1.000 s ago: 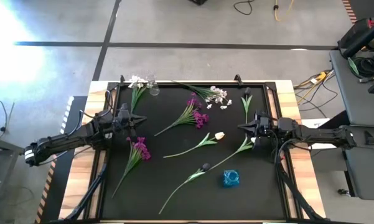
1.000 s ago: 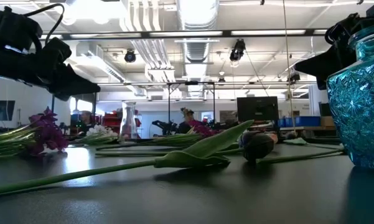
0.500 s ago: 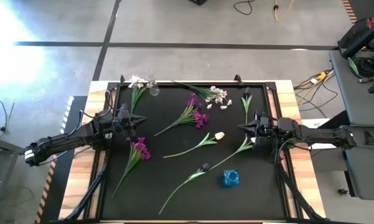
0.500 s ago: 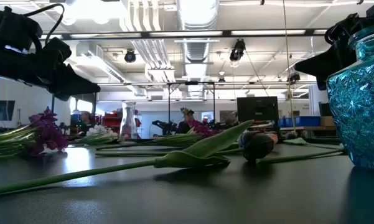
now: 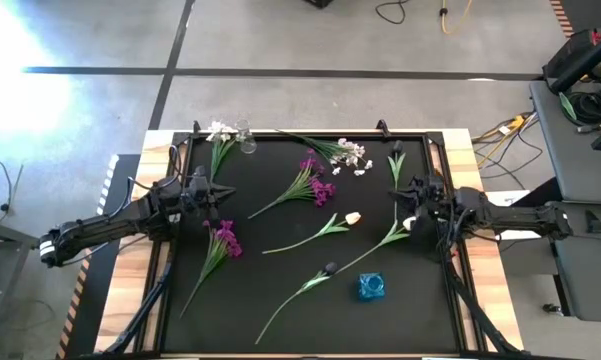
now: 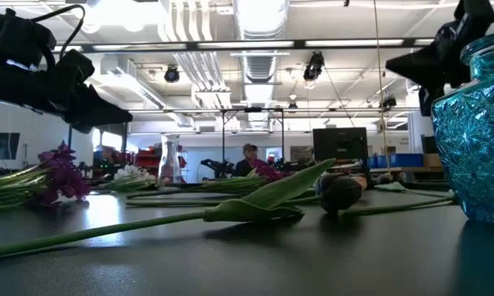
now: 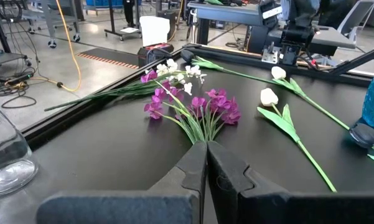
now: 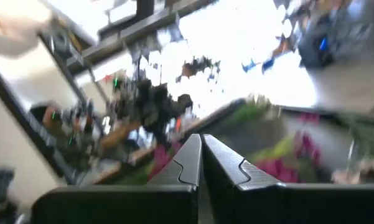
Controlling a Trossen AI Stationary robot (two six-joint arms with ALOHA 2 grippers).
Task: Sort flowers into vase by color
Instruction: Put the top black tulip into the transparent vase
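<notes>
**Flowers unsorted, both end effectors pinched together**

Scattered across the counter (image 5: 280, 310): magenta sprays (image 5: 318, 185) mid-mat and another (image 5: 225, 238) near the left side, white clusters (image 5: 350, 152) toward the far edge, cream tulip (image 5: 352, 217) centre, dark bud (image 5: 329, 268) near the blue vase (image 5: 372, 287). Clear vase (image 5: 246, 140) at the far-left corner. Left end effector (image 5: 223, 192) raised, fingers together, gripping nothing. Right end effector (image 5: 398, 192) likewise together, empty. Risk: snagging overlapping stems, or tipping the light vase.

Two dark, slender jointed arms with black cabling, each end effector (image 7: 205, 163) bearing matte black notched fingers.
</notes>
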